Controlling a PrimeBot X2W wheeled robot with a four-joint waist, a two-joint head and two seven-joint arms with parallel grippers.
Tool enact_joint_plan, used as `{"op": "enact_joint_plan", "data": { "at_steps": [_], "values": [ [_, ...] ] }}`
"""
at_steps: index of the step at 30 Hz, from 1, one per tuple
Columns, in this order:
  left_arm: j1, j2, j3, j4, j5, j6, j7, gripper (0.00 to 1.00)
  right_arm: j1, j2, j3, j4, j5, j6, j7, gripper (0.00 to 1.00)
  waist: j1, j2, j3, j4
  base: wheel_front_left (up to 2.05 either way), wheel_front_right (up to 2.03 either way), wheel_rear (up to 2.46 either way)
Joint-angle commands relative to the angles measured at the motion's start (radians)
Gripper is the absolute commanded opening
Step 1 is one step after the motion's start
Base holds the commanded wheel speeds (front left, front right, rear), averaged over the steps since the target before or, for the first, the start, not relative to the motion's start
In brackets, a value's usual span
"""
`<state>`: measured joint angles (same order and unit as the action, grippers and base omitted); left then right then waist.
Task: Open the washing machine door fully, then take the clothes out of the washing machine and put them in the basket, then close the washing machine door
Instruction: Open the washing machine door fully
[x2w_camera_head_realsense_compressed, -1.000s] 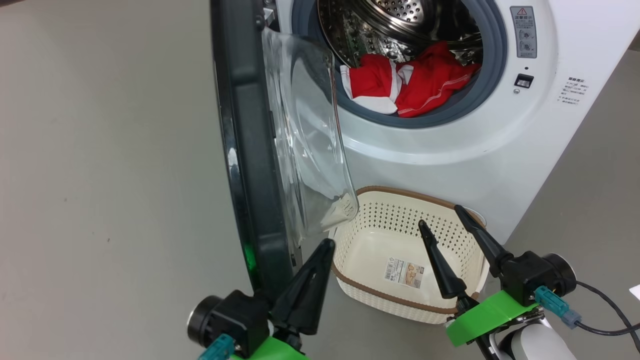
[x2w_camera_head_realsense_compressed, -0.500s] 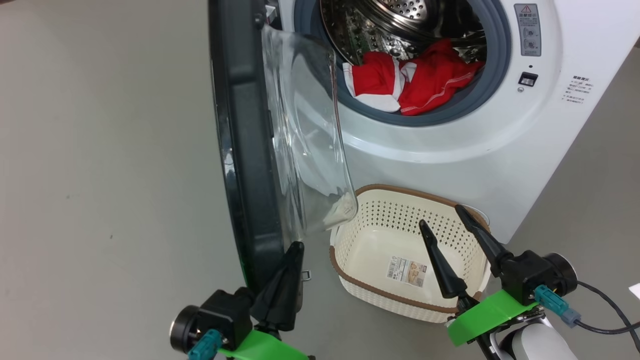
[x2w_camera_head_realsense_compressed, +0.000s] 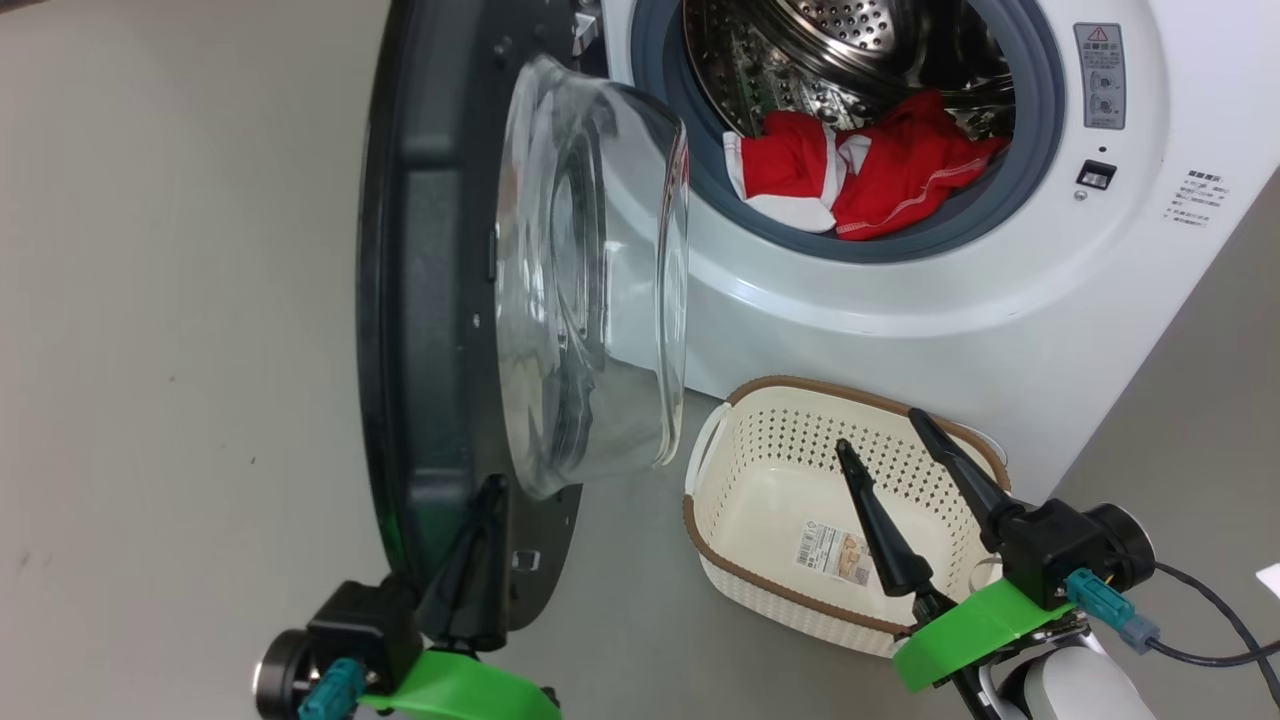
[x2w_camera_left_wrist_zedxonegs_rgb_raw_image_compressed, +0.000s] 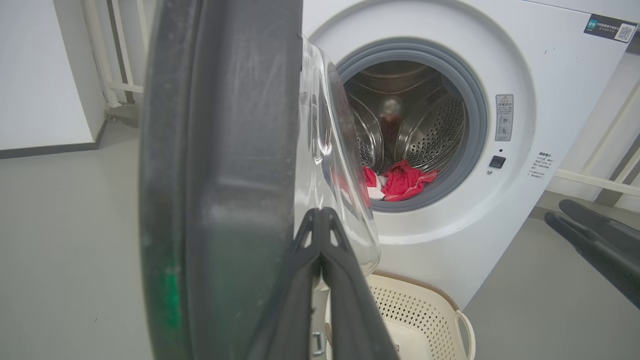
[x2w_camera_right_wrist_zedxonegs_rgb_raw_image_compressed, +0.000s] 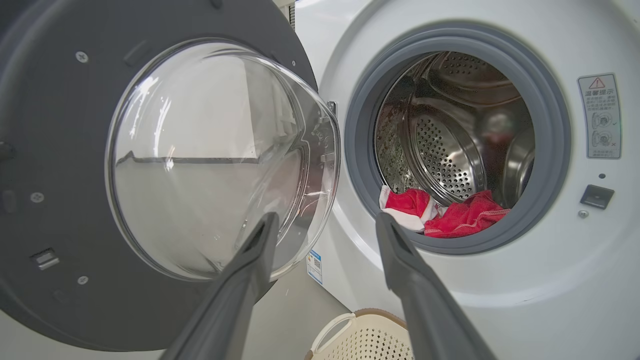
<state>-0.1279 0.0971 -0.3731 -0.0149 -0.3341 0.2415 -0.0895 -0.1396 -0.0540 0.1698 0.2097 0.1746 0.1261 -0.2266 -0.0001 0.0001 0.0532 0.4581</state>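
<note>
The washing machine (x2w_camera_head_realsense_compressed: 900, 330) stands white with its steel drum exposed. Its black washing machine door (x2w_camera_head_realsense_compressed: 420, 300), with a bulging glass window (x2w_camera_right_wrist_zedxonegs_rgb_raw_image_compressed: 210, 160), stands swung out to the left. Red and white clothes (x2w_camera_head_realsense_compressed: 870, 180) lie at the drum's front lip, and show as clothes (x2w_camera_right_wrist_zedxonegs_rgb_raw_image_compressed: 450, 215) in the right wrist view. My left gripper (x2w_camera_head_realsense_compressed: 490, 490) is shut and empty, its tips against the door's inner face near the lower edge. The cream basket (x2w_camera_head_realsense_compressed: 800, 385) sits empty on the floor before the machine. My right gripper (x2w_camera_head_realsense_compressed: 880, 430) hangs open above it.
Grey floor (x2w_camera_head_realsense_compressed: 180, 350) stretches to the left of the door. A black cable (x2w_camera_head_realsense_compressed: 1210, 640) trails from my right wrist. The other arm's dark fingers (x2w_camera_left_wrist_zedxonegs_rgb_raw_image_compressed: 595, 240) show at the right of the left wrist view. A white wall with a dark skirting (x2w_camera_left_wrist_zedxonegs_rgb_raw_image_compressed: 45, 100) stands beyond the door.
The door has swung further open to the left, with my shut left gripper moving left along with it. The head camera has shifted a little. The right gripper stays still.
</note>
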Motion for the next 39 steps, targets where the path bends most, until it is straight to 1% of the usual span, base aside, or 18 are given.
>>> {"op": "enact_joint_plan", "data": {
  "at_steps": [1,10,14,20,31,39],
  "values": [
    [-0.009,0.022,0.054,-0.029,0.0,0.019,-0.002,0.0,-0.001,0.004,0.021,-0.029,-0.011,0.005,0.003,1.0,0.0001,-0.0001,0.0,0.003,0.0,0.0,0.0],
    [0.011,0.053,0.119,-0.045,-0.01,0.062,-0.011,0.0,0.005,0.004,0.027,-0.045,-0.024,0.005,0.017,1.0,0.0001,-0.0001,0.015,0.007,0.0,0.0,0.0],
    [0.022,0.062,0.151,-0.05,-0.015,0.086,-0.02,0.0,0.002,0.004,0.029,-0.052,-0.031,0.005,0.025,1.0,0.0001,-0.0001,0.026,-0.001,0.0,0.0,0.0],
    [0.018,0.08,0.204,-0.046,-0.029,0.108,-0.037,0.0,0.002,0.004,0.027,-0.06,-0.042,0.005,0.037,1.0,0.0001,-0.0001,0.037,-0.015,0.0,0.0,0.0],
    [-0.014,0.117,0.288,-0.006,-0.065,0.12,-0.061,0.0,-0.001,0.004,0.023,-0.075,-0.059,0.005,0.053,1.0,0.0001,-0.0001,0.059,-0.043,0.0,0.0,0.0],
    [-0.044,0.132,0.324,0.018,-0.082,0.126,-0.074,0.0,0.0,0.004,0.013,-0.103,-0.082,0.005,0.073,1.0,0.0001,-0.0001,0.087,-0.042,0.0,0.0,0.0]
  ]
}}
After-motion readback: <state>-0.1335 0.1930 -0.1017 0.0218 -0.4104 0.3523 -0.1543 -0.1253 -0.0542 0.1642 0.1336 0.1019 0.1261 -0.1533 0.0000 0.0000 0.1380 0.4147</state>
